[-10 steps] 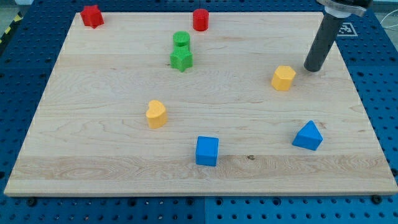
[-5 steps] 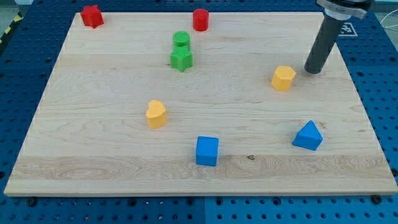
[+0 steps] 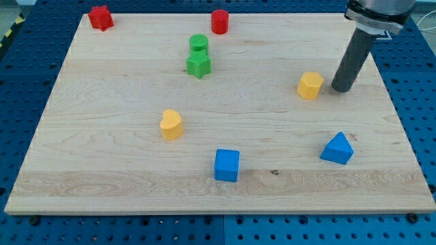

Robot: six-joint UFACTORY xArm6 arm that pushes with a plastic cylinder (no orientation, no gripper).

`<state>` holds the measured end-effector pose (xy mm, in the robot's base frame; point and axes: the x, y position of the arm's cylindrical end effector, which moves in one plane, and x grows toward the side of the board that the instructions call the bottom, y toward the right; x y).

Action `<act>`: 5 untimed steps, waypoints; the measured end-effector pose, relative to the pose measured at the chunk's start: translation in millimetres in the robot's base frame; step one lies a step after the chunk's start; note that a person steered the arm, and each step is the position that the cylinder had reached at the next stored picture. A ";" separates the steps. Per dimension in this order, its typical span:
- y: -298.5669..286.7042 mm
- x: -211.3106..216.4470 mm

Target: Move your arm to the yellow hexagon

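The yellow hexagon (image 3: 310, 86) sits on the wooden board (image 3: 122, 177) at the view's right of centre. My tip (image 3: 341, 88) rests on the board just to the right of the yellow hexagon, a small gap away and level with it. The dark rod rises from it toward the view's top right.
A yellow heart (image 3: 171, 125) lies left of centre. A blue cube (image 3: 227, 165) and a blue triangular block (image 3: 338, 148) lie near the bottom. A green cylinder (image 3: 198, 43) and green star (image 3: 198, 65) sit at upper middle. A red block (image 3: 100, 18) and red cylinder (image 3: 219, 22) sit along the top edge.
My tip has moved down the view, from above-right of the yellow hexagon to level with it, slightly closer. No block has moved.
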<state>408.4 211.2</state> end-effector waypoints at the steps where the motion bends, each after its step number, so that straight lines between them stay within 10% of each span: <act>1: -0.9 0.0; 5: -19.3 0.0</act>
<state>408.4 191.9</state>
